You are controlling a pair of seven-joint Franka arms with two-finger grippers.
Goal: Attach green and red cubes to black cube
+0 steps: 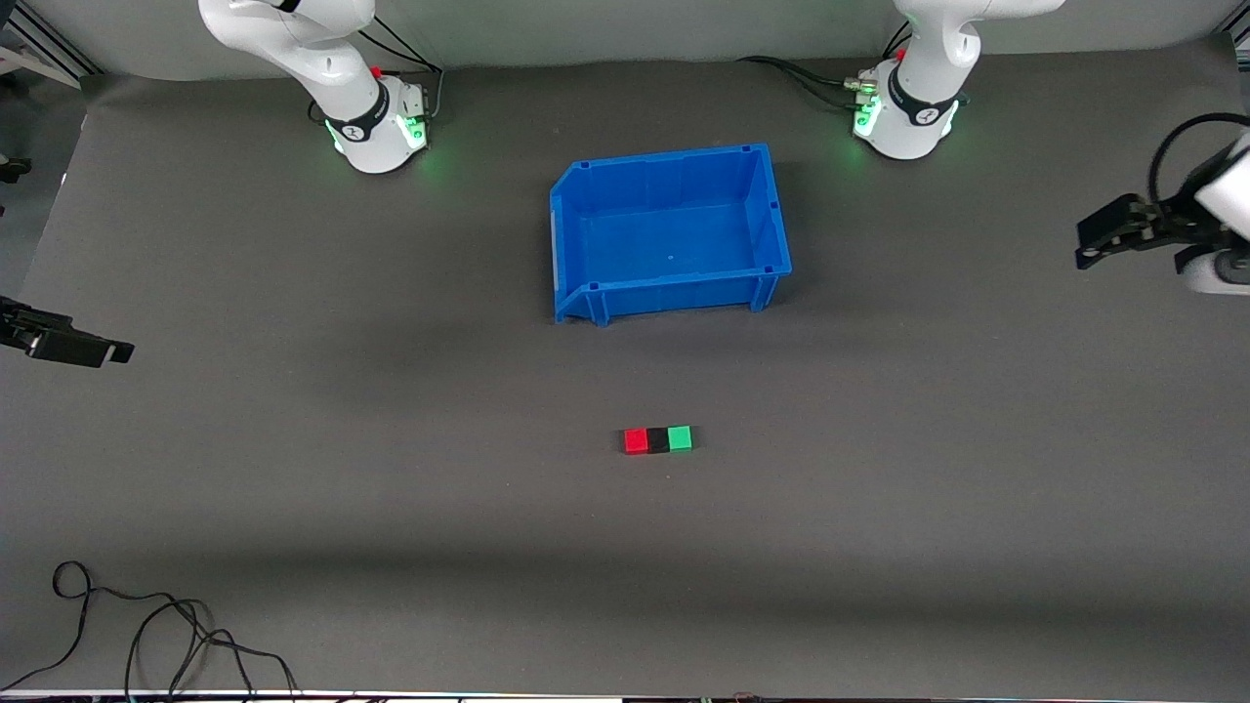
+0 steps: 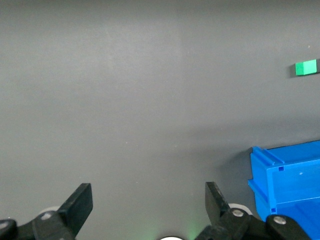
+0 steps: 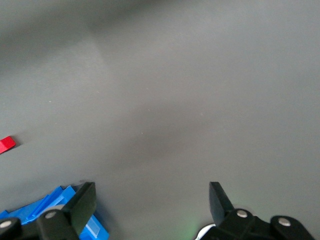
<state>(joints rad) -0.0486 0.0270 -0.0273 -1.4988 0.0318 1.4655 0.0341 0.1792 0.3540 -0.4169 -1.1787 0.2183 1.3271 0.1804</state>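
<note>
The red cube (image 1: 636, 441), black cube (image 1: 658, 440) and green cube (image 1: 680, 438) sit touching in one row on the grey mat, nearer to the front camera than the blue bin (image 1: 771, 210). The black cube is in the middle, the red one toward the right arm's end. My left gripper (image 1: 1086, 246) is open and empty, up at the left arm's end of the table. My right gripper (image 1: 115, 352) is open and empty at the right arm's end. The green cube shows in the left wrist view (image 2: 306, 67), the red cube in the right wrist view (image 3: 7, 144).
The blue bin stands empty between the two arm bases; it also shows in the left wrist view (image 2: 285, 175) and the right wrist view (image 3: 30, 212). A loose black cable (image 1: 146, 625) lies on the mat near the front edge at the right arm's end.
</note>
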